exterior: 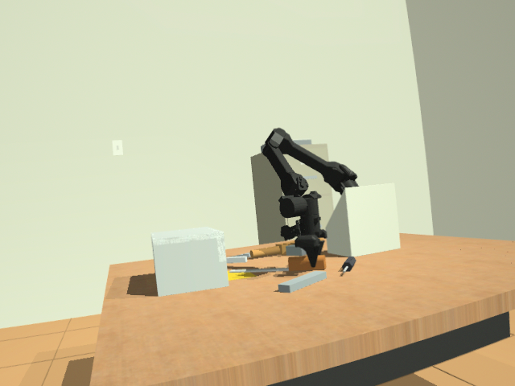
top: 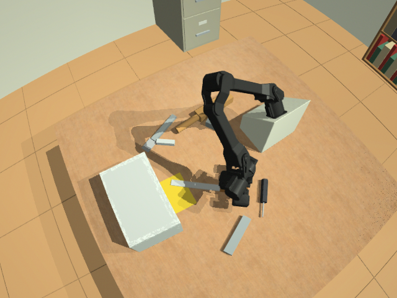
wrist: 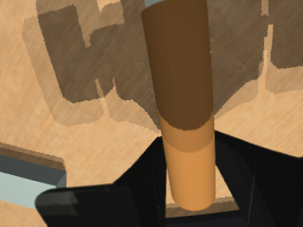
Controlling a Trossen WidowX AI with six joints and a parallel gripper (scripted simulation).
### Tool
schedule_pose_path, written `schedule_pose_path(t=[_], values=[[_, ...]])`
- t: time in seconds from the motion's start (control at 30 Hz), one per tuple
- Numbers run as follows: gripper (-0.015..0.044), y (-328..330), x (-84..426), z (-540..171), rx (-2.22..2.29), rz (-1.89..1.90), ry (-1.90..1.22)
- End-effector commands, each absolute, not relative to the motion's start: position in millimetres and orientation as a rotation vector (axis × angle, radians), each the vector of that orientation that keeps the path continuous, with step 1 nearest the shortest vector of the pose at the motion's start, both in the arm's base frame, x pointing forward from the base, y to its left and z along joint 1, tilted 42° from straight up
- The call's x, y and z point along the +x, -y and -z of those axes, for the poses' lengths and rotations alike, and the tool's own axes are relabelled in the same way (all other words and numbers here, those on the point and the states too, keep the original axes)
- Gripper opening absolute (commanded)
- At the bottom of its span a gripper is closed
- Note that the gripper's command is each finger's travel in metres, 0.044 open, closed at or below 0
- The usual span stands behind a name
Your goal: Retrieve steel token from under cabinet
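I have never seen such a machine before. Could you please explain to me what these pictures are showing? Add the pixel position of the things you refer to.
The machine is one black jointed robot arm, standing on a pale block (top: 281, 131) (exterior: 374, 219). The top picture looks down on the wooden table; the exterior picture looks across it from the side; the wrist picture looks from the arm's end past its fingers.

The black two-fingered gripper (wrist: 185, 138) is closed on an orange-brown round handle (exterior: 297, 264) (wrist: 182, 76). From it a flat grey metal blade (top: 198, 185) reaches over a yellow marked area (top: 179, 205), beside a pale box-shaped cabinet (top: 141, 198) (exterior: 191, 265).

Also lying there are a black-handled screwdriver (top: 263, 192) (exterior: 348, 264) and a grey rectangular bar (top: 236, 235) (exterior: 302, 281). I cannot see the steel token.
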State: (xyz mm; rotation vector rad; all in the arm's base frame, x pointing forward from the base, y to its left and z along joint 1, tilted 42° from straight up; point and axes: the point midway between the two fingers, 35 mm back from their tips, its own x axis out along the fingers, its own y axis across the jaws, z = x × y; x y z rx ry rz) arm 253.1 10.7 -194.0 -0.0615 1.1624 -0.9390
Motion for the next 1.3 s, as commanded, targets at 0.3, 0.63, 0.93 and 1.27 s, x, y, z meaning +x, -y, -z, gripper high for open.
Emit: schedule_pose_path(t=[0.3, 0.63, 0.93, 1.27], values=[[0.0, -25.0, 252.0, 205.5, -0.06, 0.937, -1.161], [0.0, -34.5, 250.9, 213.6, -0.059, 0.936, -1.161], [0.0, -42.5, 249.9, 220.5, -0.059, 0.936, -1.161], [0.0, -51.3, 248.7, 228.0, -0.058, 0.936, -1.161]])
